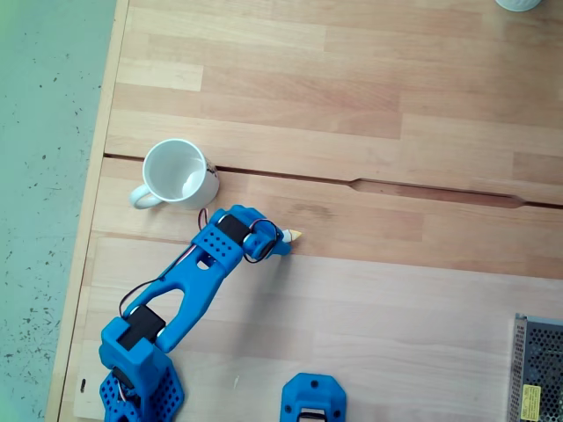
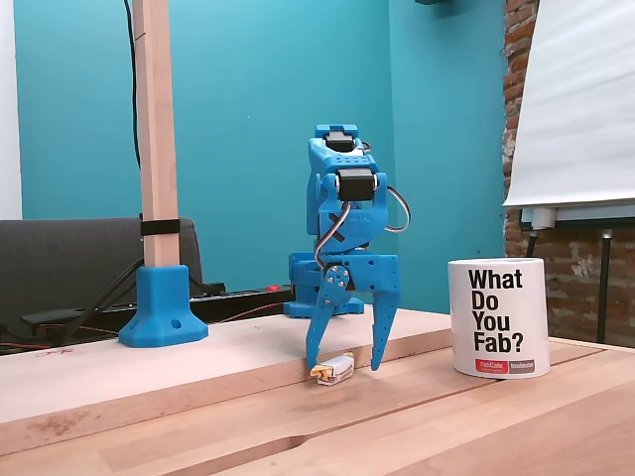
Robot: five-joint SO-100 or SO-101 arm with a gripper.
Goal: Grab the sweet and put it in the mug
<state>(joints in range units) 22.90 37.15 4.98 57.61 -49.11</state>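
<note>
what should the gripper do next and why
Probably close on the sweet. In the side fixed view the gripper is open, its fingertips down at the table on either side of the sweet, which lies between them ungripped. The mug stands to the right.

The mug [image 2: 498,317] is white with black lettering and a small red-and-dark label. The sweet [image 2: 333,370] is white with yellowish-orange ends. The arm [image 2: 344,228] is bright blue, the surface [image 1: 369,290] pale wood, the far wall [image 2: 248,119] teal.
</note>
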